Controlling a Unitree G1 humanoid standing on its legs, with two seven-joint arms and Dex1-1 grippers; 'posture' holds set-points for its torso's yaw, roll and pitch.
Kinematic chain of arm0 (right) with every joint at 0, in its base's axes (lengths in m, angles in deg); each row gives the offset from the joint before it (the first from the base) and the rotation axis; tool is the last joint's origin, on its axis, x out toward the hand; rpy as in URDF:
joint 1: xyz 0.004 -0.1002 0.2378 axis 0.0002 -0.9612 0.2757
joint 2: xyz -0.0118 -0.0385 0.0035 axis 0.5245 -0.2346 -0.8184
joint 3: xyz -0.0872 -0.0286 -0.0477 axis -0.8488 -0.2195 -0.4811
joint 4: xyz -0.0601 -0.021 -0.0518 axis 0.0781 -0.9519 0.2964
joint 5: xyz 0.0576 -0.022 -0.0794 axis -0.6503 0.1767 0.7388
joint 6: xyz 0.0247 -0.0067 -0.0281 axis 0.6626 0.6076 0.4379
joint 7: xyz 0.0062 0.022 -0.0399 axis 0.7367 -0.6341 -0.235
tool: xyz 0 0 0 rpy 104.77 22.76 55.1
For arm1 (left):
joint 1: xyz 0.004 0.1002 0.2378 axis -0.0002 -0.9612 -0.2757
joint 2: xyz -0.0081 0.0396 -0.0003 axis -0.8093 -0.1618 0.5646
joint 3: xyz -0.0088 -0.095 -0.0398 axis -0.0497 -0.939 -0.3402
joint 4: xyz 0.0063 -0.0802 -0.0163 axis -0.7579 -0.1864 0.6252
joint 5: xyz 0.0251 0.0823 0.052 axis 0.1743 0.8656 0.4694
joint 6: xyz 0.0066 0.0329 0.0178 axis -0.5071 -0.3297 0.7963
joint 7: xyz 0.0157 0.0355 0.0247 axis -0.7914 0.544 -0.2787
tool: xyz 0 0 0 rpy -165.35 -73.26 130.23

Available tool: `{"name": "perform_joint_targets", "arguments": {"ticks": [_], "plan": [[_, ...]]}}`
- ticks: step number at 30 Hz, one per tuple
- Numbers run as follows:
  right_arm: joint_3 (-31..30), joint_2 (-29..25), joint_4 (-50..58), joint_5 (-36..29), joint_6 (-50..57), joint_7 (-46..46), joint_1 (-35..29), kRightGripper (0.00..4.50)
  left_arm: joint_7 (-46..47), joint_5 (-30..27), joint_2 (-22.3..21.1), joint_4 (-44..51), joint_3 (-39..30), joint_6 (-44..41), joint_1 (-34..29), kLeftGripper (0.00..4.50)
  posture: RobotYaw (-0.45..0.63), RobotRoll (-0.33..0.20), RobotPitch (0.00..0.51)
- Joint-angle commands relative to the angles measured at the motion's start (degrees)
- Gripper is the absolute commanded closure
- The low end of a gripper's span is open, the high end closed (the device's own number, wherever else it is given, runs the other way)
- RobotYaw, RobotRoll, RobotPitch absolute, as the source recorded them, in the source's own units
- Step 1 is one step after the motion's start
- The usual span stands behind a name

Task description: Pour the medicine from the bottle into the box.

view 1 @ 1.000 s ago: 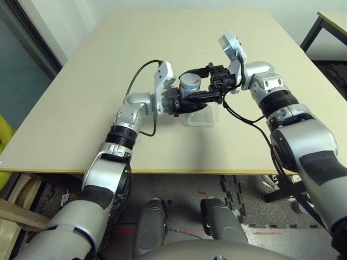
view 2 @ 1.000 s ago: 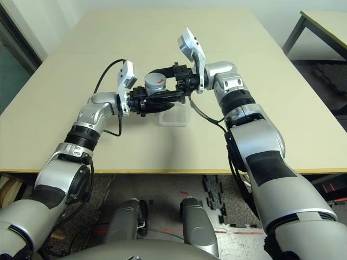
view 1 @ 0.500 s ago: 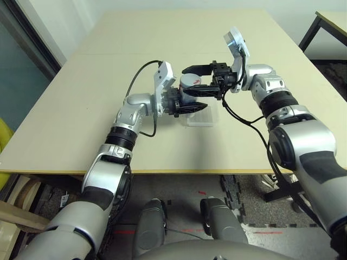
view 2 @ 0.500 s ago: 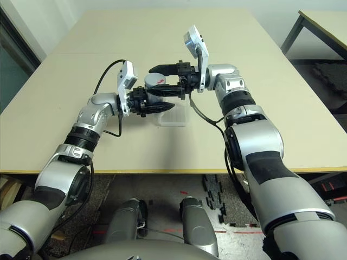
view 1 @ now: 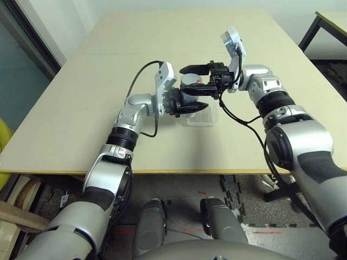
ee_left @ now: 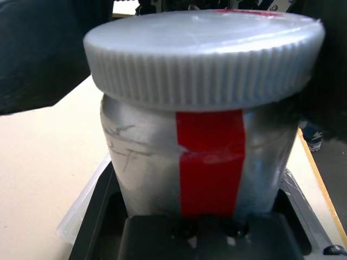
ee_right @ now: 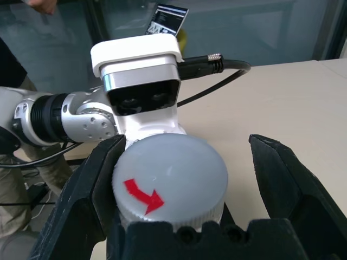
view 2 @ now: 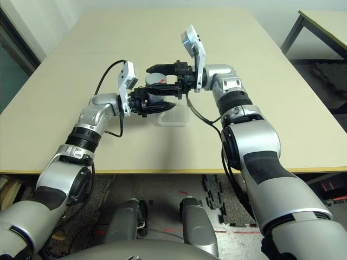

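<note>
Bottle (view 1: 189, 86) upright above the table (view 1: 65, 108), clamped by its silver body in the left gripper (view 1: 191, 103), whose fingers reach in level from the left; red stripe on its label, grey ribbed cap on top; clear box (view 1: 202, 118) on the table just below and beside it; right gripper (view 1: 191, 79) spread wide around the cap, one finger (ee_right: 87, 189) against the cap's edge, the other well clear.

The bottle (view 1: 189, 87) stands upright a little above frame centre in the head views: silver-grey, a red stripe down its side, its ribbed grey cap (ee_right: 169, 181) on and marked with a red arrow. The box (view 1: 203, 117), clear and shallow, lies on the table just below and right of it.
</note>
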Motion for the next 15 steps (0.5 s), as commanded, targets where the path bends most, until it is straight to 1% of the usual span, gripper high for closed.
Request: {"name": "perform_joint_targets", "arguments": {"ticks": [1,10,15], "plan": [[1.35,0.03,-0.48,0.74,-0.59,-2.30,0.97,0.00,-0.44,-0.60,0.00,1.21,-0.05,-0.37,-0.62,1.83,-0.15,0.000,0.082],[2.63,-1.66,-1.42,1.44,-0.23,-3.90,0.71,0.00,-0.97,-0.71,-0.54,2.03,-0.68,-1.07,-0.95,1.83,-0.15,0.000,0.083],[3.23,-4.13,-2.45,2.05,-0.29,-5.19,0.74,0.00,-1.01,-0.87,-1.03,2.51,-0.94,-1.31,-1.28,1.83,-0.15,0.000,0.081]]}}
